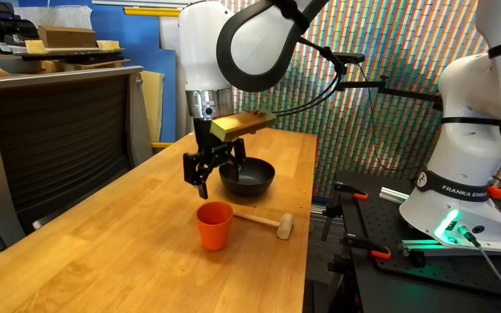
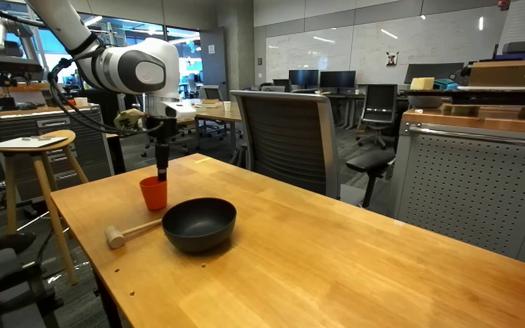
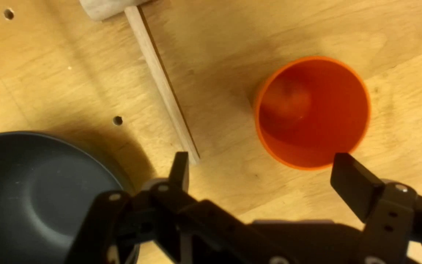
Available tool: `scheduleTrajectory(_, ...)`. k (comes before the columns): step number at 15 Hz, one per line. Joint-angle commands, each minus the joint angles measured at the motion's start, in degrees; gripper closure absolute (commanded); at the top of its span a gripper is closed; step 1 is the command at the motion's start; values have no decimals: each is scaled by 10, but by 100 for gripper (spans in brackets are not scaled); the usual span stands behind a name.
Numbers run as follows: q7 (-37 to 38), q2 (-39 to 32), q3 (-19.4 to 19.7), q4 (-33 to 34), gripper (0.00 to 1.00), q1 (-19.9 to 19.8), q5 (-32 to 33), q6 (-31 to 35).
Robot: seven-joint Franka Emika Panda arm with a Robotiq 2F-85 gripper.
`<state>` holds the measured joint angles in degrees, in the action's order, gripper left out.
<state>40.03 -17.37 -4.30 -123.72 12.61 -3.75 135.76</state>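
Its empty jaws spreading wide and pointing down, the pincer [image 3: 260, 157] is hovering over the table [image 2: 335, 255], near the upright orange cup [image 1: 214, 229] but clear of it. A wooden mallet [image 3: 161, 83] is lying between the cup and a black bowl [image 2: 200, 241]; in the wrist view, the pincer is partly hiding the bowl
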Motion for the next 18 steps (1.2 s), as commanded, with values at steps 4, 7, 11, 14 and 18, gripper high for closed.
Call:
scheduleTrajectory(4,-2,-7,3,-36,26,-1,0,11)
scheduleTrajectory(7,-7,-23,-3,-41,51,0,-11,13)
scheduleTrajectory(11,-4,-33,1,-39,82,4,-3,16)
scheduleTrajectory(14,-3,-31,2,-33,96,7,4,20)
scheduleTrajectory(18,8,2,8,-26,96,20,35,11)
